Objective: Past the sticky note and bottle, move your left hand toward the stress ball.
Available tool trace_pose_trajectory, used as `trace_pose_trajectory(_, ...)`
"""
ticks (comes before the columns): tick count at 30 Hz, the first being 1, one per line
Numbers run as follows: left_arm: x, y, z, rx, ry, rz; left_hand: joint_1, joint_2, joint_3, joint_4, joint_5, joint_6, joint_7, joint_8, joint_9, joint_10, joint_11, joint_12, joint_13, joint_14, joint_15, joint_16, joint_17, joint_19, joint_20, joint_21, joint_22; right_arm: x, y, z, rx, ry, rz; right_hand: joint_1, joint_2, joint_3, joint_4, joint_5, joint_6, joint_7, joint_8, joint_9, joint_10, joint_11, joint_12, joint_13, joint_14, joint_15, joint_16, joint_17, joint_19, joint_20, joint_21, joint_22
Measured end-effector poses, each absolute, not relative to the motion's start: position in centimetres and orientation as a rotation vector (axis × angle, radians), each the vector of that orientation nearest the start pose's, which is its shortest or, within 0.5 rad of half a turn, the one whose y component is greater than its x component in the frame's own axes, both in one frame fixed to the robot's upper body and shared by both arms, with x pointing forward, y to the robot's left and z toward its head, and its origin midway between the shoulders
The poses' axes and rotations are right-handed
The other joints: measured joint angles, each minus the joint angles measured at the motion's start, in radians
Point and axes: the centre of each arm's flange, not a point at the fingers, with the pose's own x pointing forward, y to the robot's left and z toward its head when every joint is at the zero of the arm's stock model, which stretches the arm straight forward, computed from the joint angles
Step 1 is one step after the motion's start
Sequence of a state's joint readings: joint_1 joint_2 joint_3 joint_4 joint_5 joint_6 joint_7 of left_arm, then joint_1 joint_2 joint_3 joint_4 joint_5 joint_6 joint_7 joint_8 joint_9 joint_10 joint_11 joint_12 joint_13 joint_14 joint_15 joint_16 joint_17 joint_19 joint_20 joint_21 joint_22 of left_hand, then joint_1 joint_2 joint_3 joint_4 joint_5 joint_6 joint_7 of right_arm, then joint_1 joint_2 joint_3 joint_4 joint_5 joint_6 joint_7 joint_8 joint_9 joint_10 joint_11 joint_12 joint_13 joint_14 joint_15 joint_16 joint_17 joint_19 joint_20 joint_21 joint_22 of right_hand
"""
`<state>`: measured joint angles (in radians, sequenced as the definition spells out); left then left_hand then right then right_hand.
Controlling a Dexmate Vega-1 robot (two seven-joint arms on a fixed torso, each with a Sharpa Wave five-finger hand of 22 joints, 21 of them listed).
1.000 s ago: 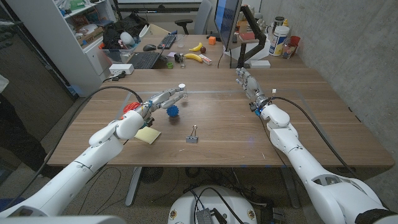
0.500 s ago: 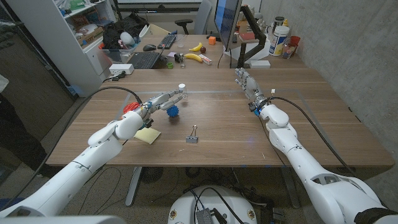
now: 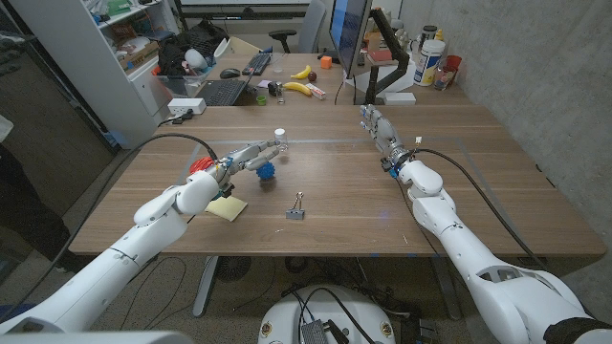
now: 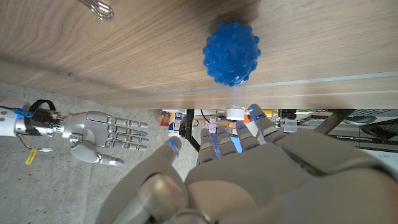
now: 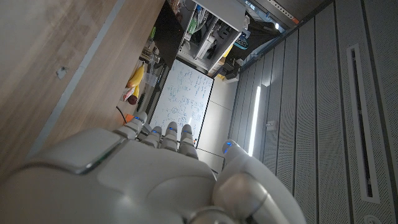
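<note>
From the head camera, the left arm stretches out over the wooden desk (image 3: pixel 335 196) with the left hand (image 3: pixel 251 153) raised above the surface, its fingers (image 3: pixel 273 146) straight, spread a little and holding nothing. The blue spiky stress ball (image 3: pixel 266 171) sits just beside and slightly nearer than those fingertips. A small white-capped bottle (image 3: pixel 279 135) stands just beyond the fingertips. The yellow sticky note (image 3: pixel 228 206) lies back under the forearm, near the wrist, and a binder clip (image 3: pixel 296 208) lies on the desk well short of the fingers, toward the robot. The right arm reaches along the far right side of the desk; the right hand (image 3: pixel 376 123) has its fingers extended and apart, empty.

In the left wrist view, the palm side of the left hand (image 4: pixel 249 168) shows with its fingertips (image 4: pixel 214 138) pointing toward the stress ball (image 4: pixel 231 53), which lies ahead of them on the wood, not touched. The bottle's white cap (image 4: pixel 235 114) appears right at the fingertips. The right hand (image 4: pixel 106 135) shows across the desk, open-fingered.

In the right wrist view, the right hand (image 5: pixel 155 168) is seen from the palm side, fingers (image 5: pixel 165 135) straight and grasping nothing, beside the desk (image 5: pixel 56 56) surface.
</note>
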<state>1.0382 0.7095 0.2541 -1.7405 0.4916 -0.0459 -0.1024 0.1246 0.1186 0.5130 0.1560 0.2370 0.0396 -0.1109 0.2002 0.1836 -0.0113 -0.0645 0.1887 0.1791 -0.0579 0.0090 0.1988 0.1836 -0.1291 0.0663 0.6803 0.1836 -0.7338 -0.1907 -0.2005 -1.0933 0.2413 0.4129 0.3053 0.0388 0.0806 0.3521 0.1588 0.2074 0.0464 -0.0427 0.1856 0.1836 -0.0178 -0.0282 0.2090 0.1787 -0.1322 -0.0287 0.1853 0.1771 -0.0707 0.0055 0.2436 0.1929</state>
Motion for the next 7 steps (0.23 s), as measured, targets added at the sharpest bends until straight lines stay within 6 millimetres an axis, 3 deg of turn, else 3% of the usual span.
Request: trace_pose_trajectory(7, 58.43, 27.68, -2.18, 1.267, -0.578, -0.085, 0.0, 0.0, 0.003, -0.003, 0.0, 0.004, -0.004, 0.0, 0.0, 0.0, 0.0, 0.0, 0.0, 0.0, 0.0, 0.0, 0.0, 0.0, 0.0, 0.0, 0.0, 66.85, -20.84, 0.17, -0.132, -0.736, 0.379, 0.0, 0.0, 0.0, 0.0, 0.0, 0.0, 0.0, 0.0, 0.0, 0.0, 0.0, 0.0, 0.0, 0.0, 0.0, 0.0, 0.0, 0.0, 0.0, 0.0, 0.0)
